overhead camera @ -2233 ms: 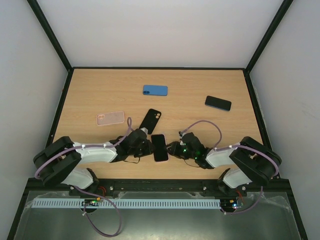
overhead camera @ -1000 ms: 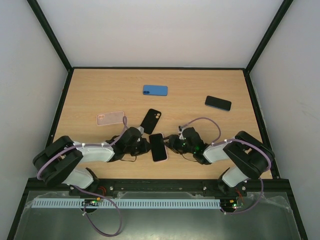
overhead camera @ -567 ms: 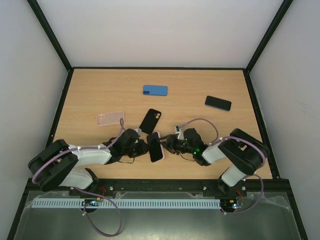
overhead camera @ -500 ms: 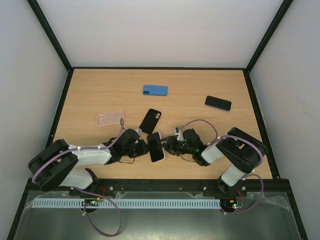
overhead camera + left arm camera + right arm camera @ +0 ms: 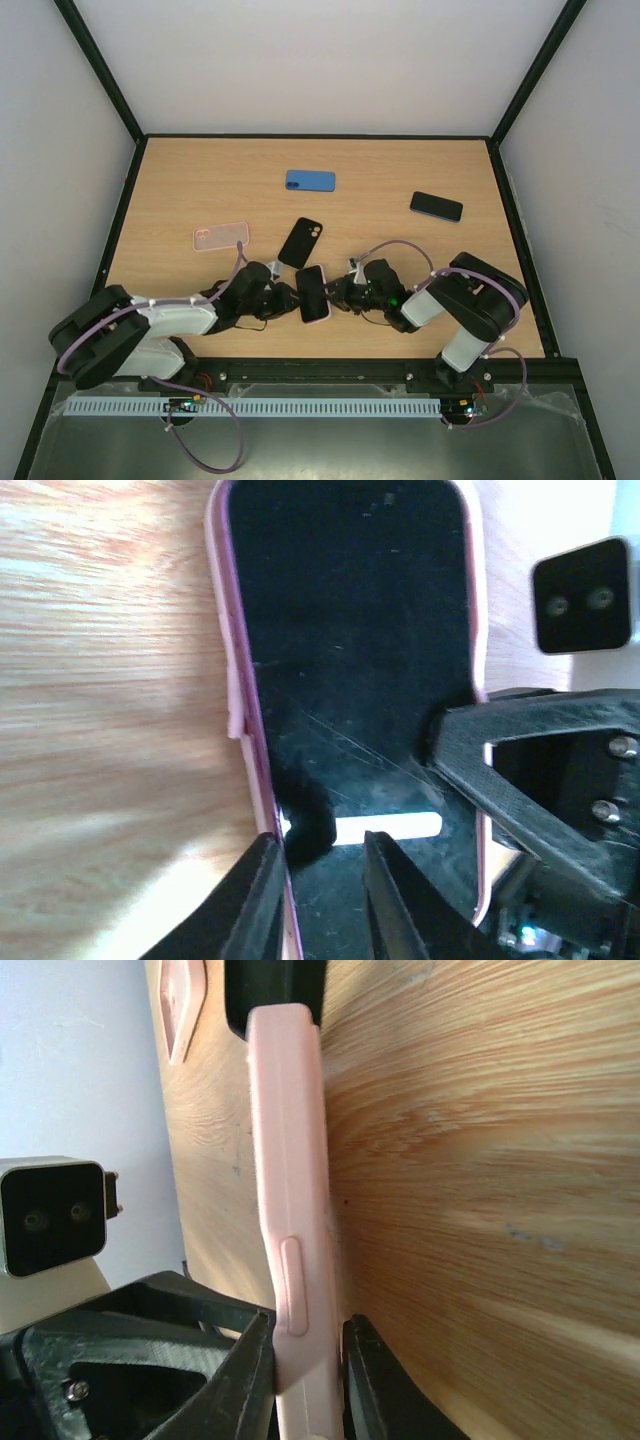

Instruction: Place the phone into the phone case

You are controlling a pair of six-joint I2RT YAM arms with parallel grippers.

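i see the phone (image 5: 313, 293) in its pink case (image 5: 290, 1210) near the tabletop's (image 5: 400, 170) front edge. right claw (image 5: 300, 1365) pinches its side, left claw (image 5: 320, 895) slightly spread over the opposite edge. a black case (image 5: 301, 242) lies just behind.

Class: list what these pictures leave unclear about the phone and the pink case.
Top view: whether the phone sits fully in the pink case; too small.
Left wrist view: whether the left pincer grips or only straddles the case rim; its fingers cover the contact.
Right wrist view: the screen; the case shows edge-on.
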